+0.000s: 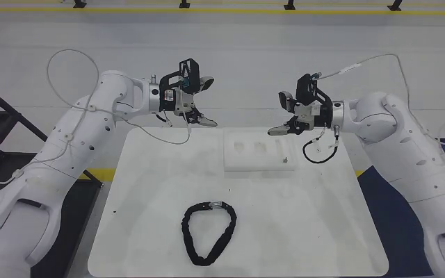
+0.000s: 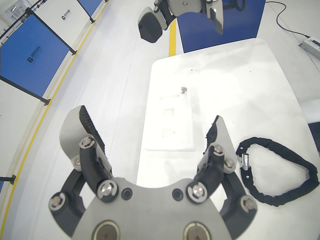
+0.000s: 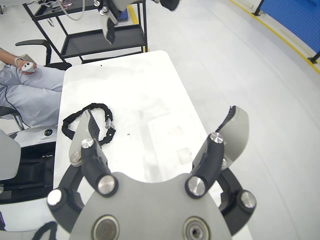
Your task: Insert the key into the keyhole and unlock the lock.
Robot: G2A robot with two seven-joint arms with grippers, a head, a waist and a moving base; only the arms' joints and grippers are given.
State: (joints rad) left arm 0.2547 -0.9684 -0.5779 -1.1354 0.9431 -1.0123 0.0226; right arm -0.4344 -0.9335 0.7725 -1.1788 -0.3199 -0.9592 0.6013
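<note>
Directions are read on the top view as a clock face laid on the white table (image 1: 139,208), with 6 o'clock at the robot's edge.

At 6 o'clock, nearest the robot, lies the chain lock (image 1: 208,235) (image 2: 282,173) (image 3: 82,116), a black fabric-sleeved loop lying flat and closed. Its silver lock cylinder (image 1: 216,205) (image 2: 245,160) (image 3: 108,123) sits at the loop's 12 o'clock. Nothing touches it.

Farther in, toward 12 o'clock and well apart from the chain, is a white foam tray (image 1: 259,165) (image 2: 170,143) with shallow recesses. The small metal key (image 1: 285,160) (image 2: 183,90) stands at the tray's 3 o'clock end, free of both grippers.

Beyond the tray, both arms hang in the air above the table's far edge. The left gripper (image 1: 188,119) (image 2: 150,121) (image 3: 140,17) is at about 11 o'clock, near the tray's left end. Its fingers are spread wide with nothing between them. The right gripper (image 1: 283,113) (image 3: 160,119) (image 2: 185,29) is at about 1 o'clock, just past the key end of the tray, and is likewise spread wide and empty. The two grippers face each other across the tray and are well apart.

Farthest out, at 12 o'clock, a yellow floor line (image 1: 222,10) runs across the pale floor.
</note>
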